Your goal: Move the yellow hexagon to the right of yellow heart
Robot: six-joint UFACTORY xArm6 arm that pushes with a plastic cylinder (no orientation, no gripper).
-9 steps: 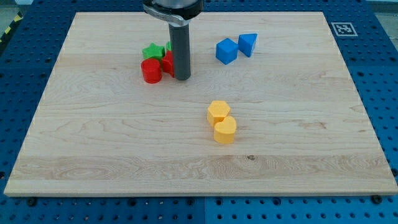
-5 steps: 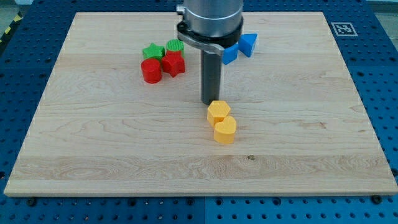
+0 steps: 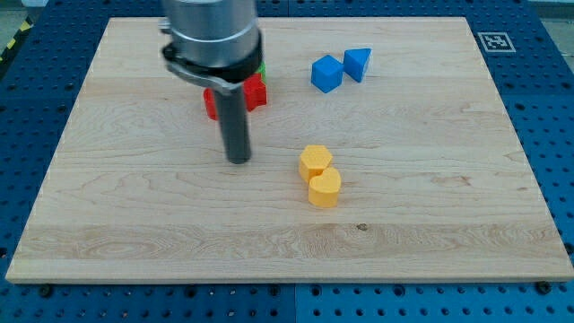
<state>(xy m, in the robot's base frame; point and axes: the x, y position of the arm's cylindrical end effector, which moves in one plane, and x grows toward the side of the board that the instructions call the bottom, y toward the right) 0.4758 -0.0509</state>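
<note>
The yellow hexagon [image 3: 315, 161] lies near the board's middle, touching the yellow heart [image 3: 325, 189], which sits just below it and slightly to the right. My tip [image 3: 239, 161] rests on the board to the left of the hexagon, about a block and a half's width away, touching neither yellow block.
A red cylinder [image 3: 210, 103] and a red star-like block [image 3: 256, 91] sit behind the rod at the upper left, with a green block [image 3: 261, 68] mostly hidden by the arm. A blue cube [image 3: 326, 74] and a blue triangular block [image 3: 357, 63] lie at the upper right.
My tip swept from beside the red blocks to just above the hexagon, then left and slightly down to the hexagon's left. The blocks have not moved.
</note>
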